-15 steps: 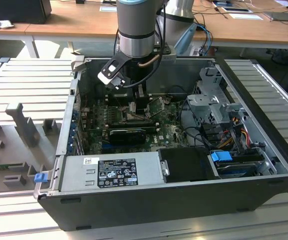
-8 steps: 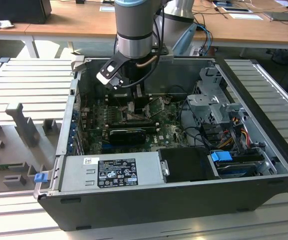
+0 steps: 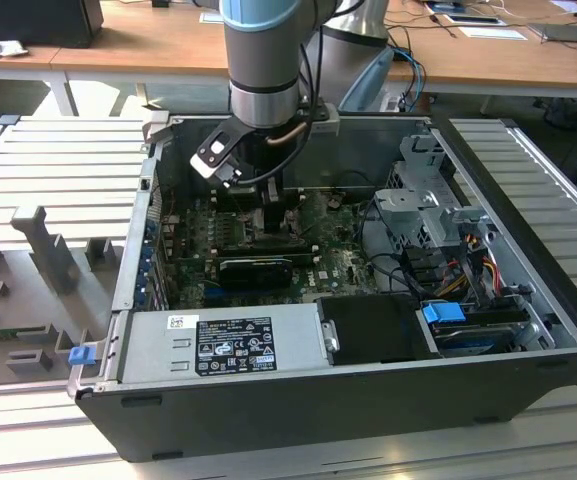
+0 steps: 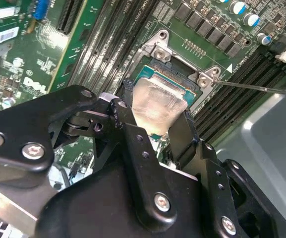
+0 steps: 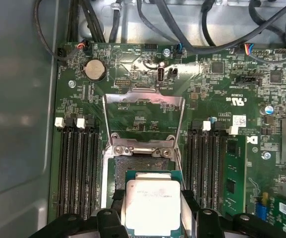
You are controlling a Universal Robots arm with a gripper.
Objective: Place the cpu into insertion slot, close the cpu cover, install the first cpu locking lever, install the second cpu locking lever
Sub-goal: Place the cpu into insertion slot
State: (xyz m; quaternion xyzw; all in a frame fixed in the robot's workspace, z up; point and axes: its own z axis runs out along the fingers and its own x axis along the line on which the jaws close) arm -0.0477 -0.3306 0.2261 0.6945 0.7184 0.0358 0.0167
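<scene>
Grey slatted bench carries an open PC case, wooden desks behind. Robot arm reaches straight down into the case, over the middle of the green board, clear of the case walls.

Claw state: gripper narrow, fingers clamped on two opposite edges of the cpu. Chip is metal lid up, held over the insertion slot. It hides approx. the half of the slot nearest the claw. The dark contact field toward the hinge is exposed. Judged not seated, given the offset. In second wrist view the chip looks slightly tilted vs. the socket frame; cannot confirm.

The cpu cover is flipped open, beyond the slot toward the board's cable edge. Memory slots flank the socket on both sides. Thin metal rod juts out beside the socket, prob. a locking lever, unlatched.

Risks (judgement):
- Offset or tilt at set-down: a chip corner lands on the contacts, pins bend.
- Wrong rotation: keys don't mate, so pressing does damage.
- Release while canted: chip slides onto the frame.
- Cover bumped: it drops onto the fingers.
- Tight gap to the memory slots: little room for opening.
</scene>
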